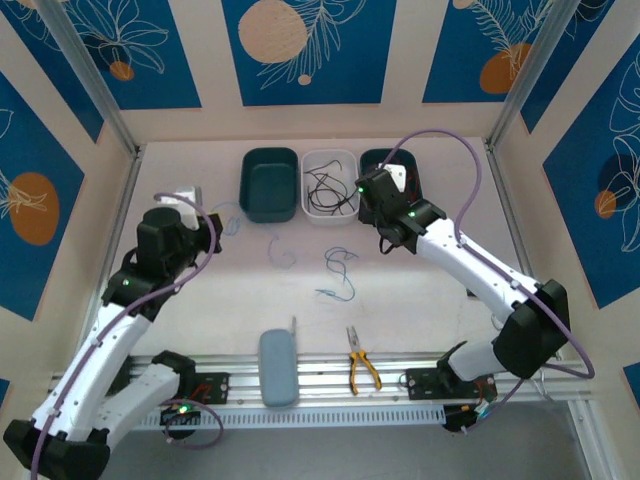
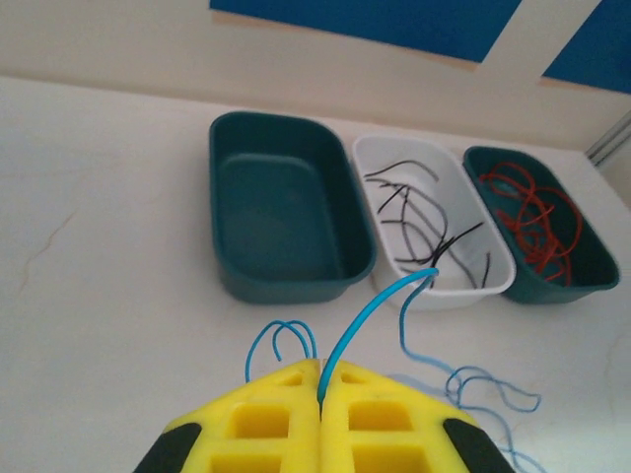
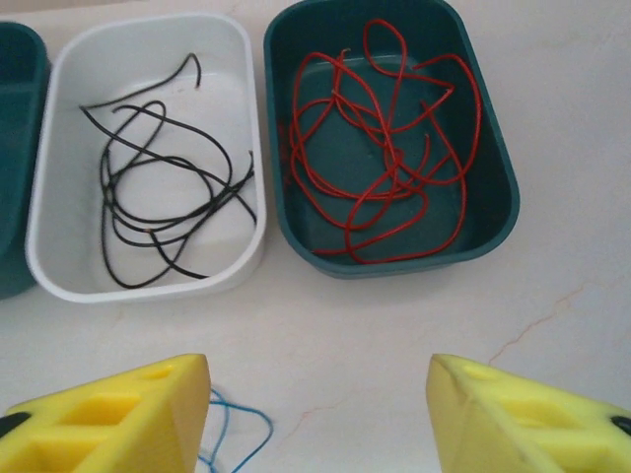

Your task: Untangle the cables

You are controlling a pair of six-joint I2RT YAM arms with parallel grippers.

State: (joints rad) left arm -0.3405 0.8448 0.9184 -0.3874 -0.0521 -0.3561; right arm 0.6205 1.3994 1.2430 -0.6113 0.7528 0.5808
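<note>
On the counter (image 1: 250, 290), sorting looks mostly finished, so we judge the blue wires to be what is left. The left arm (image 1: 165, 245) reaches over the counter's left side with its jaws clenched on one blue wire (image 2: 367, 313), which arcs up and forward from between them. The right arm (image 1: 470, 265) hangs over the tubs at the back with its jaws released and nothing between them.

The dark tub (image 2: 281, 217) on the left is empty. The white tub (image 3: 69, 246) holds the black wires (image 3: 168, 187), and the teal tub (image 3: 296, 59) holds the red wires (image 3: 385, 168). More blue strands (image 1: 345, 285) lie looped mid-counter.

We would raise the held wire slowly and watch whether neighbouring loops rise with it. If they do, we would bring the right jaws down to pin them. We would then carry the freed wire to the empty tub and let go low inside it, so the springy end does not flick out.
</note>
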